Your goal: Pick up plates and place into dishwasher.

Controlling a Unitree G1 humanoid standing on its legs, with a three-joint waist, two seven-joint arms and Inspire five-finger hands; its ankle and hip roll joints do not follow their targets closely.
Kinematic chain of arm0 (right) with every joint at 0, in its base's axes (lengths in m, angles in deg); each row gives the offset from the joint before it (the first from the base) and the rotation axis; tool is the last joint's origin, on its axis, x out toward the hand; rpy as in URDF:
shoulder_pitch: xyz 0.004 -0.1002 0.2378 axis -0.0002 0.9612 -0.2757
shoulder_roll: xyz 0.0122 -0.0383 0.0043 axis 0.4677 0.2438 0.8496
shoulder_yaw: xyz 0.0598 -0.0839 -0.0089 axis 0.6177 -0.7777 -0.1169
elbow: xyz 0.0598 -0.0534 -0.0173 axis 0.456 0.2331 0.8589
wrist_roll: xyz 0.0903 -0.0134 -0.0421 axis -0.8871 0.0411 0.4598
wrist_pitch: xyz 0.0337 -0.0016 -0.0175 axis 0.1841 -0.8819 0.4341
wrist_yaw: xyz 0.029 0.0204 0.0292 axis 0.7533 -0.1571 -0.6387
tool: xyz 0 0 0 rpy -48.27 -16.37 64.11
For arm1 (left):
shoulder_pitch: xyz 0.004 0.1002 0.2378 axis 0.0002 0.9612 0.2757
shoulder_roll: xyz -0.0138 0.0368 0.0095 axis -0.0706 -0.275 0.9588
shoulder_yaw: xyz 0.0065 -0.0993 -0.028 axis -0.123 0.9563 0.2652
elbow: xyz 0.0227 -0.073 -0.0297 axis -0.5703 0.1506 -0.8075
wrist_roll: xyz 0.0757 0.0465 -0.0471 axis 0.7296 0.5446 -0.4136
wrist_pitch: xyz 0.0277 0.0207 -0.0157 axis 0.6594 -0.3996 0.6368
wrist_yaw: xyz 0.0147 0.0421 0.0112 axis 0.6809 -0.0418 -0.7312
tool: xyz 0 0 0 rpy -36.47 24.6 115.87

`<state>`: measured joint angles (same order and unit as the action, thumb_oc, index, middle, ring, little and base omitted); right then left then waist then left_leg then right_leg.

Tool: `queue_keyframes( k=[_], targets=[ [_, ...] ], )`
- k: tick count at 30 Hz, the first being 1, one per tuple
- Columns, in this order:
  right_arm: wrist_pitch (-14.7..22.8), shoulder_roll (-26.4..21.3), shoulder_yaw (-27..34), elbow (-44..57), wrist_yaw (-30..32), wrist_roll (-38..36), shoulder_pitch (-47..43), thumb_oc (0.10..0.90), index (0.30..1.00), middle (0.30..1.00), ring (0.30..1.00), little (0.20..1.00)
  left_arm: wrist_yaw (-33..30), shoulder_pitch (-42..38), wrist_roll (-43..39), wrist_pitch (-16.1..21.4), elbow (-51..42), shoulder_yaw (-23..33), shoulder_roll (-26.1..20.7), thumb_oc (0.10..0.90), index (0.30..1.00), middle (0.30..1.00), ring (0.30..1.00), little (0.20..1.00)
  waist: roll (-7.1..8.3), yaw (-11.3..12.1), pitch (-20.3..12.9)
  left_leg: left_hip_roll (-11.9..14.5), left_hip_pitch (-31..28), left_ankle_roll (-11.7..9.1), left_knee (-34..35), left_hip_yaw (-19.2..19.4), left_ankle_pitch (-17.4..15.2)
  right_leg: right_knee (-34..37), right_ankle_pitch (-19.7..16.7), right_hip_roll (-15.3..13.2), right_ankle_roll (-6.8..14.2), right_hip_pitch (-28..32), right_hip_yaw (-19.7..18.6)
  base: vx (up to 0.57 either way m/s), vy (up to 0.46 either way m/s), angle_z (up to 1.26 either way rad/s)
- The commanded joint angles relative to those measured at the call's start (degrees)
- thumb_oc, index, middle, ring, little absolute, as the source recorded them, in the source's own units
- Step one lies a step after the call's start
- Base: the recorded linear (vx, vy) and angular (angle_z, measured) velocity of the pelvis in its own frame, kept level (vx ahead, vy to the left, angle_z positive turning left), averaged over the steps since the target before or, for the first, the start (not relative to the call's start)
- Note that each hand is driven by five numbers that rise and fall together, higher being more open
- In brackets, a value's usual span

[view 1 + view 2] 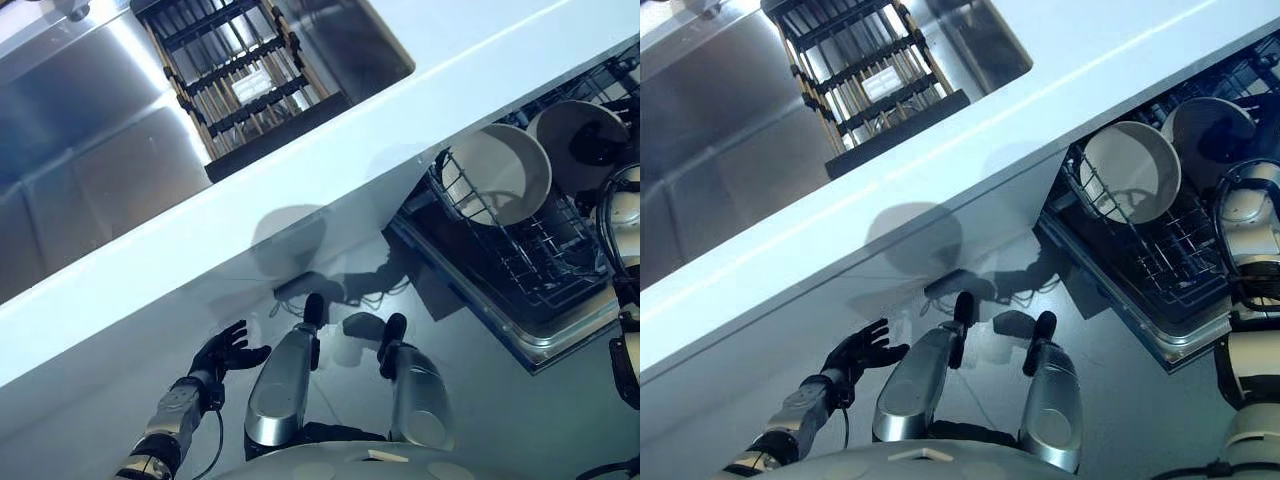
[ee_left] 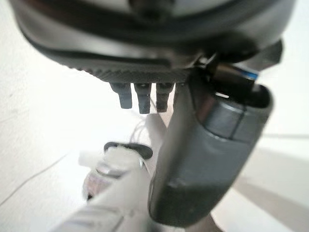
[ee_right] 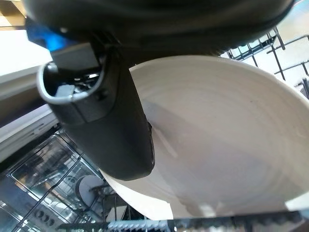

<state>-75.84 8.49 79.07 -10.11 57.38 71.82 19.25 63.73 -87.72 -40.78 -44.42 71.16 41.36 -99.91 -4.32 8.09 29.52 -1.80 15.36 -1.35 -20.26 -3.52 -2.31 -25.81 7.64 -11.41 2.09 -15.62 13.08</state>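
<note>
Two white plates stand in the open dishwasher's lower rack (image 1: 530, 262). The nearer plate (image 1: 497, 172) stands on edge between the wires, free of any hand. My right hand (image 1: 600, 146) holds the farther plate (image 1: 572, 128) at the rack; in the right wrist view its thumb (image 3: 113, 130) lies across the plate's white face (image 3: 227, 145), pinching it. My left hand (image 1: 228, 352) hangs low beside the counter front, fingers (image 2: 140, 96) spread and straight, holding nothing.
A white counter (image 1: 300, 200) runs across the view. Behind it is a steel sink (image 1: 90, 150) with a dark wooden dish rack (image 1: 240, 75) in it. The dishwasher's pulled-out rack has wire tines (image 3: 285, 53) around the plates.
</note>
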Motion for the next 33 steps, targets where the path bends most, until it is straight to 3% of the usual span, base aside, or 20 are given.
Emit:
queue_keyframes(
  k=[1, 7, 15, 16, 17, 25, 33],
  targets=[
    [4.2, -5.6, -0.2, 2.4, -0.3, -4.2, -4.5, 0.1, 0.3, 0.3, 0.3, 0.2, -1.0, 4.8, -1.9, 2.1, -3.8, -1.4, -3.4, 0.8, 0.9, 0.9, 0.9, 0.9, 0.61, 0.6, -3.0, -1.6, 4.8, 2.6, -9.7, 1.9, -6.9, -9.9, 5.1, 1.6, -4.2, 0.1, 2.2, -0.06, 0.025, 0.09],
    [4.1, -3.8, -0.6, -0.4, -6.9, -8.7, -5.5, 0.1, 0.3, 0.3, 0.3, 0.2, -0.4, 5.5, -1.5, 3.8, -4.4, -2.0, -2.6, 0.8, 0.9, 0.9, 0.9, 0.9, 0.51, 0.8, -2.6, -1.5, 6.5, 3.4, -14.8, 2.2, -9.2, -14.8, 7.3, 1.5, -5.5, -1.4, 1.6, -0.01, 0.009, 0.01],
    [3.4, -1.4, 0.3, -1.4, -16.3, -13.2, -3.9, 0.1, 0.3, 0.3, 0.3, 0.2, 0.6, 5.3, 1.1, 4.2, -4.3, -2.2, -2.5, 0.8, 0.9, 0.9, 0.9, 0.9, 1.56, 0.3, -3.3, -0.5, 6.0, 3.8, -18.2, 2.5, -11.1, -17.0, 7.8, 1.6, -5.7, -0.7, 0.5, 0.03, -0.008, -0.05],
    [3.6, -1.4, 0.4, -2.2, -16.8, -12.9, -4.0, 0.613, 0.74, 0.74, 0.74, 0.713, 0.6, 5.2, 1.6, 4.2, -4.1, -2.4, -2.6, 0.8, 0.9, 0.9, 0.9, 0.9, 1.7, 0.2, -3.5, -0.3, 5.5, 3.9, -18.4, 2.6, -11.4, -16.9, 7.8, 1.7, -5.7, -0.3, 0.3, 0.03, -0.004, -0.04],
    [3.7, -1.4, 0.4, -2.4, -16.8, -12.9, -4.1, 0.8, 0.9, 0.9, 0.9, 0.9, 0.6, 5.2, 1.7, 4.3, -4.0, -2.4, -2.6, 0.8, 0.9, 0.9, 0.9, 0.9, 1.73, 0.2, -3.6, -0.2, 5.4, 3.9, -18.4, 2.6, -11.4, -16.9, 7.8, 1.7, -5.6, -0.2, 0.2, 0.03, -0.006, -0.04],
    [5.2, -1.5, 3.9, -1.4, -17.9, -20.6, -2.6, 0.8, 0.9, 0.9, 0.9, 0.9, 0.1, 6.0, 1.5, 4.5, -2.8, -2.4, -2.4, 0.8, 0.9, 0.9, 0.9, 0.9, 2.55, -1.1, -4.9, 0.6, 3.1, 3.8, -18.4, 2.6, -11.0, -15.3, 7.4, 2.6, -5.6, 2.6, -0.9, 0.04, 0.006, -0.06],
    [5.9, -1.6, 6.6, 0.9, -19.8, -22.8, -0.4, 0.8, 0.9, 0.9, 0.9, 0.9, -0.2, 6.9, 1.7, 4.1, -2.5, -2.1, -2.0, 0.8, 0.9, 0.9, 0.9, 0.9, 3.17, -1.8, -5.8, 0.9, 2.0, 4.0, -19.3, 3.4, -11.7, -14.7, 7.3, 2.9, -5.7, 3.9, -1.6, 0.01, 0.008, -0.03]
  ],
)
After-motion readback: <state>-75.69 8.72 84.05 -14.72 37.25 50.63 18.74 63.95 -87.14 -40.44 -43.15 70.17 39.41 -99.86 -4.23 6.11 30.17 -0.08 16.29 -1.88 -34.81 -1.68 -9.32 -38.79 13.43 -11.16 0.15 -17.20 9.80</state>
